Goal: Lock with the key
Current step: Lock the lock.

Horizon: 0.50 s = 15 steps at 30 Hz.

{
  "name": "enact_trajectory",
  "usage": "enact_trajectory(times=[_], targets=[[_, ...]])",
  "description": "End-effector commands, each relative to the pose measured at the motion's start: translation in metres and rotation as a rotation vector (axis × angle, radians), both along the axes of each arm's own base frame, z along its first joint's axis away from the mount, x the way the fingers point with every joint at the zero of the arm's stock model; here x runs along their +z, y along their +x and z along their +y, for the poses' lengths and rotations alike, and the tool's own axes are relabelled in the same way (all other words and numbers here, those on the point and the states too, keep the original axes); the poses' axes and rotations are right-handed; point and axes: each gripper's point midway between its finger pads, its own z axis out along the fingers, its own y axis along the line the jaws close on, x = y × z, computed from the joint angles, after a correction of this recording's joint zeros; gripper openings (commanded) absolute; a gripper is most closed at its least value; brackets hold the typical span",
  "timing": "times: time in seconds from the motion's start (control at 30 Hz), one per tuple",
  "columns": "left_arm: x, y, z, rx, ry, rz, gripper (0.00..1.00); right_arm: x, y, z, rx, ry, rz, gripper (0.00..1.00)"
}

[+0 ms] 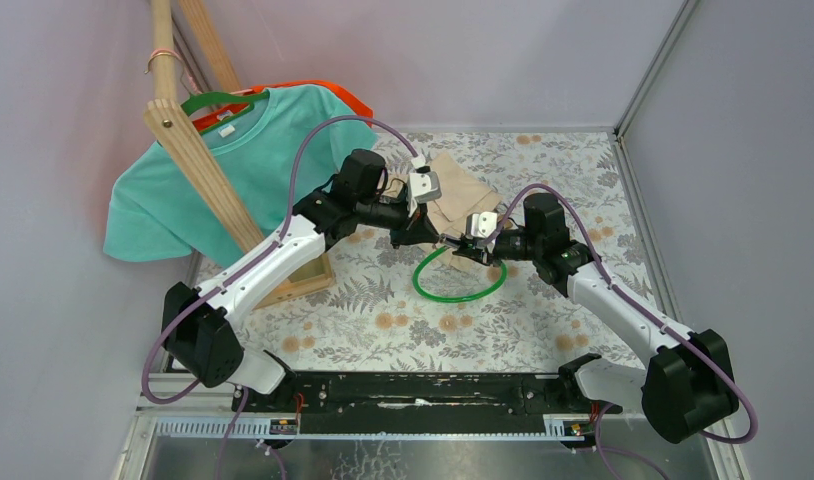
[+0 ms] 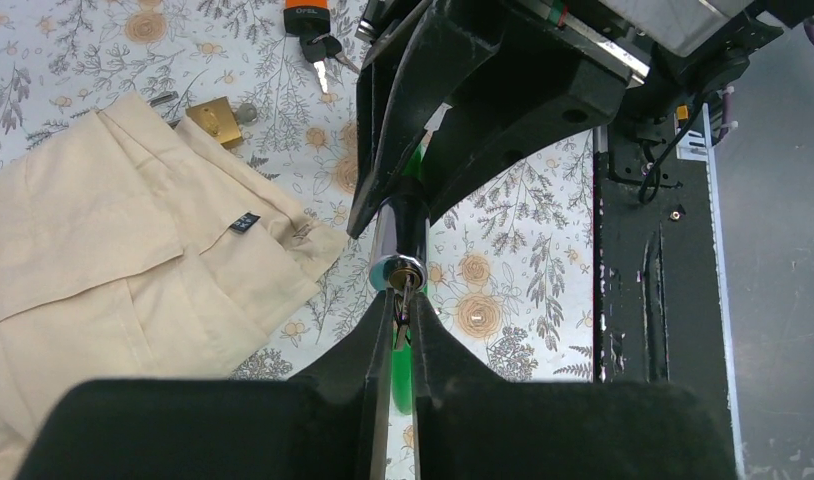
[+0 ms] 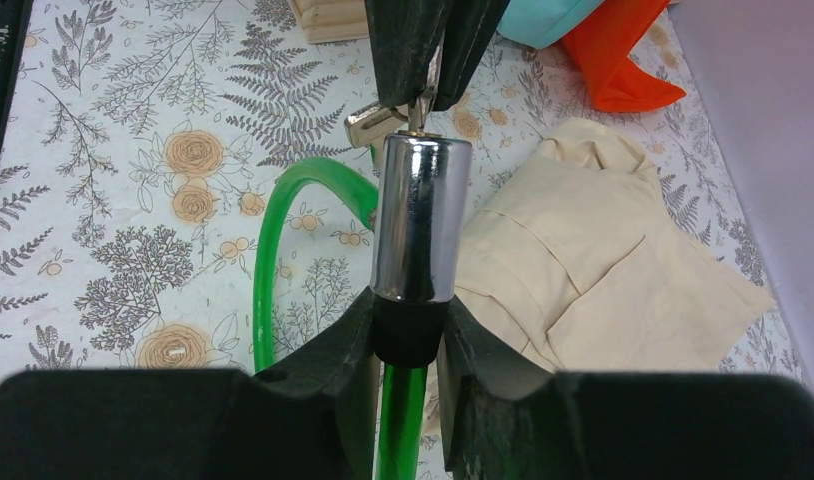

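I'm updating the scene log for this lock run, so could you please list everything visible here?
cable lock: 1, green cable, chrome cylinder, table centre, cylinder end lifted
key: 1, silver, at the cylinder's keyhole
padlock: 1, brass, beside the garment
spare keys: 1 bunch, orange fob, near padlock
garment: 1, cream, folded, far centre
T-shirt: 1, teal, on green hanger, wooden rack, left
orange fabric: 1, behind T-shirt
tablecloth: 1, white floral
left gripper: 1, black, shut on key
right gripper: 1, black, shut on cable lock
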Motion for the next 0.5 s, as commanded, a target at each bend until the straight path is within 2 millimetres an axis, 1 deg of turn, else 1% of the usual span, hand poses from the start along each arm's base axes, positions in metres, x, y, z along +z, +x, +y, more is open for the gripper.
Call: enact_trajectory(times=[0.0, 0.1, 0.17, 0.33, 0.47], targets=[[-0.0033, -0.0046, 0.0018, -0.001, -0.004, 0.037, 0.09, -0.0374, -0.0104, -0.0140, -0.036, -0.084, 0.125, 0.00], [-0.0008, -0.0060, 0.0023, -0.005, -0.008, 0.030, 0.05, -0.0373, -0.0105, -0.0140, -0.036, -0.084, 0.125, 0.00], [-0.0020, -0.0051, 0.0013, 0.010, -0.006, 0.060, 0.04, -0.0382, -0.0103, -0.0140, -0.035, -0.084, 0.126, 0.00], [-0.0028, 0.0029, -0.0011, 0.129, 0.004, 0.230, 0.00, -0.0363, -0.0094, -0.0144, -0.040, -0.083, 0.119, 0.00], [-0.0066, -0.0019, -0.0021, 0.171, -0.030, 0.312, 0.00, -0.0371, -0.0089, -0.0150, -0.044, -0.086, 0.118, 0.00]])
